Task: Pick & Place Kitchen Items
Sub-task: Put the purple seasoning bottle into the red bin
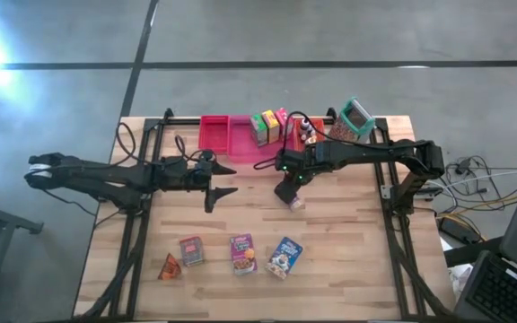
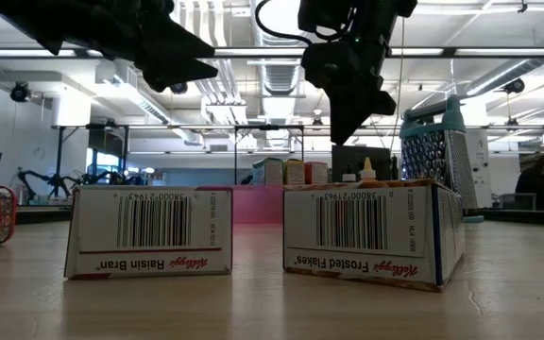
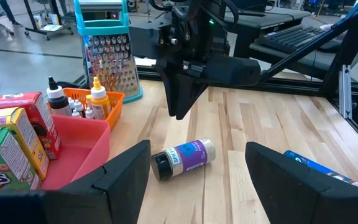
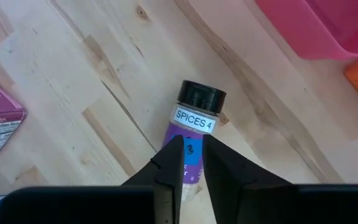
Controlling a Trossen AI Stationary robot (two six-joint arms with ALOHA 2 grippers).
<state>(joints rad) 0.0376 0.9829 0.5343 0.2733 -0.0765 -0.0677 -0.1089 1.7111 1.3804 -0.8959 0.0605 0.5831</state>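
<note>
Wooden tabletop (image 1: 348, 260), inspected near edge first: I find four kitchen items not yet collected there, an orange wedge (image 1: 169, 266), a red box (image 1: 191, 250), a purple Raisin Bran box (image 1: 243, 253) and a blue Frosted Flakes box (image 1: 284, 256). At mid-table my right gripper (image 4: 191, 163) hangs just above the purple spice jar (image 4: 193, 134) lying on its side, fingers nearly together and holding nothing, while the left gripper (image 1: 222, 186) waits open alongside. Farthest off, green and yellow boxes (image 1: 265, 126) already sit in the pink bin (image 1: 240, 148) and small bottles (image 3: 79, 102) in the orange bin (image 3: 114, 99), so I judge the job roughly half done.
</note>
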